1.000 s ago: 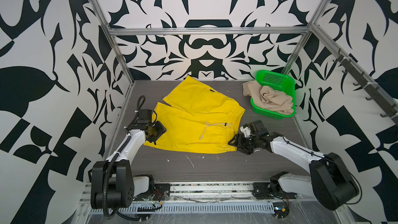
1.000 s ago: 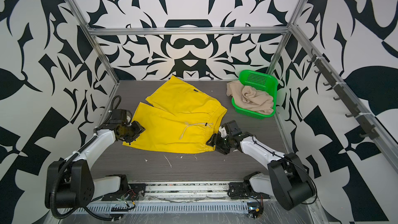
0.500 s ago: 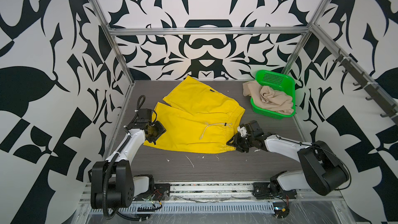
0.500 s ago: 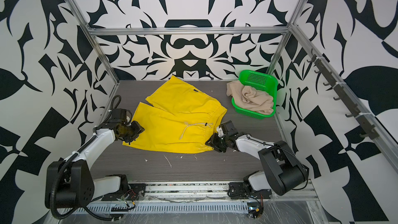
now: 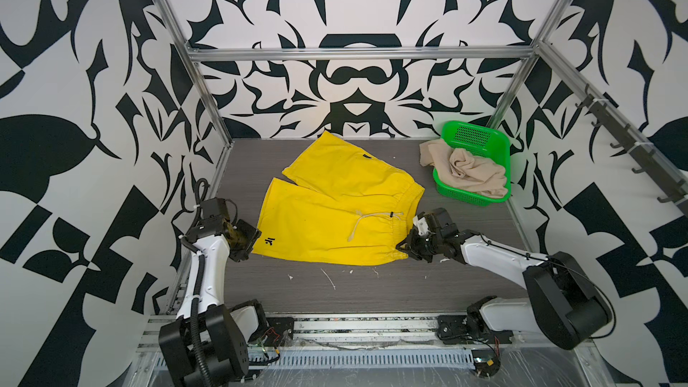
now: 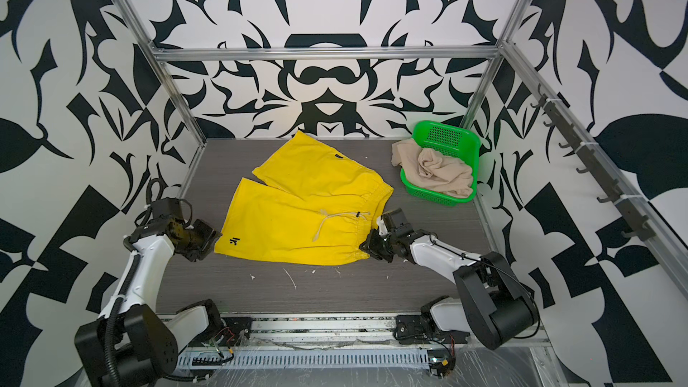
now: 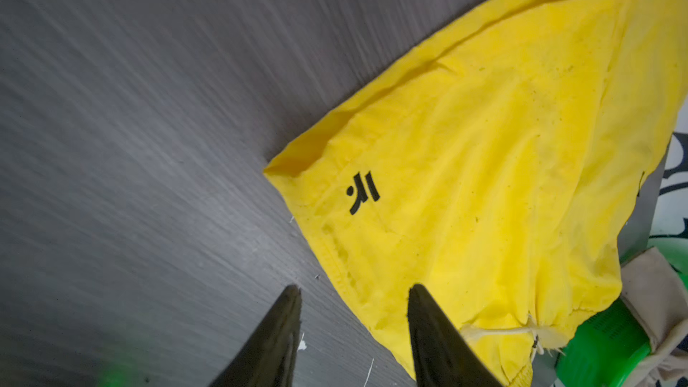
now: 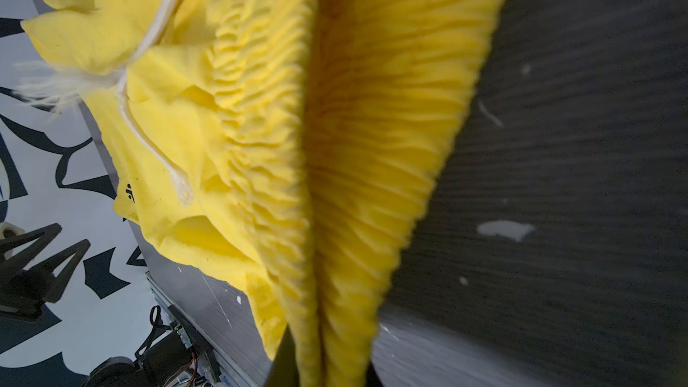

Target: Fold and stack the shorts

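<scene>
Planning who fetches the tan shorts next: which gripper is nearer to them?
Right. The right gripper pinches the waistband corner of the yellow shorts, nearest the tan shorts in the green basket; the left gripper sits at the opposite leg hem.

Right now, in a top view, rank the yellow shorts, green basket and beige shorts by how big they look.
1. yellow shorts: spread flat, clearly largest.
2 and 3. green basket and beige shorts: look alike; the beige pair is crumpled inside, spilling over the rim, so unranked.
</scene>
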Controlling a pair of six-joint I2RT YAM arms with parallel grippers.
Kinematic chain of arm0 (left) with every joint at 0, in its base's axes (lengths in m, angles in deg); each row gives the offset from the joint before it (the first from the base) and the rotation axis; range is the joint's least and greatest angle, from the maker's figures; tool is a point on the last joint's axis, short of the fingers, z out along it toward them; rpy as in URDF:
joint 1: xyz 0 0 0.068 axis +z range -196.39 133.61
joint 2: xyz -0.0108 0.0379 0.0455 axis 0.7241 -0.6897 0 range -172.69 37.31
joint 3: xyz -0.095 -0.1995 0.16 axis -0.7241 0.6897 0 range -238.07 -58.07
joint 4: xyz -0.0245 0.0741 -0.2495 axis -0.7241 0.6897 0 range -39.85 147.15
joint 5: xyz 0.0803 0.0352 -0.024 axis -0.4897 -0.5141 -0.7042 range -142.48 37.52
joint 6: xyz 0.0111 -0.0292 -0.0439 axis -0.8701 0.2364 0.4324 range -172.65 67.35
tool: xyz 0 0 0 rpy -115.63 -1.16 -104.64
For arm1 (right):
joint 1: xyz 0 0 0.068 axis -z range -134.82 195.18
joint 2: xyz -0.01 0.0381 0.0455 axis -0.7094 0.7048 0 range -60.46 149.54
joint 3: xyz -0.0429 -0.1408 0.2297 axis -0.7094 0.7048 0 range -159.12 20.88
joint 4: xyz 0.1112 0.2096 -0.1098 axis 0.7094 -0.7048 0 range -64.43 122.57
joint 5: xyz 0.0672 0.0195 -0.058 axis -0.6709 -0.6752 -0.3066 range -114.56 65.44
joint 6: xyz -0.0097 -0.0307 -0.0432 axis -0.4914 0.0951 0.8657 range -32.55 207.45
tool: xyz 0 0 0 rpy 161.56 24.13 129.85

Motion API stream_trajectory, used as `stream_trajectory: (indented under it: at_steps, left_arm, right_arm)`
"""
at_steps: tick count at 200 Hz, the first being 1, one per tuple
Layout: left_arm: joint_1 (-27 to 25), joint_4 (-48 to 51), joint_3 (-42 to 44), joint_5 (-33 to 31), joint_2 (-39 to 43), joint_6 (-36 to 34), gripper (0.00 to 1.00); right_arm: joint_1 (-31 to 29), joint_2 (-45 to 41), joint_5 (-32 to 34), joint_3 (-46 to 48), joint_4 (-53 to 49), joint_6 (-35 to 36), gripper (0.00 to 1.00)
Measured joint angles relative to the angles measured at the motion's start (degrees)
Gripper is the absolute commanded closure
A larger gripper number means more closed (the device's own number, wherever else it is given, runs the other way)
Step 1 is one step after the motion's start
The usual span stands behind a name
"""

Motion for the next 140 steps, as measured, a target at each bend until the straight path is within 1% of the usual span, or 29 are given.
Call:
stream_trajectory:
  at_steps: [27, 71, 106, 140]
  left_arm:
    - [1.92, 0.39, 0.07, 0.09, -1.60, 0.76, 0.51]
    - [1.95, -1.51, 2.03, 0.37, -8.00, 1.42, 0.52]
    - [1.97, -3.80, 2.86, 0.90, -13.86, 1.55, 0.50]
    - [1.99, -5.64, 2.86, 0.33, -16.06, 1.51, 0.49]
  right_arm:
    - [-0.17, -0.61, 0.24, -0.02, -0.26, 0.02, 0.86]
    - [-0.44, -0.70, 0.55, -0.13, -0.26, 0.13, 0.86]
    - [-0.68, -0.70, 0.57, -0.28, -0.22, 0.17, 0.86]
    - [-0.70, -0.70, 0.57, -0.31, -0.20, 0.17, 0.86]
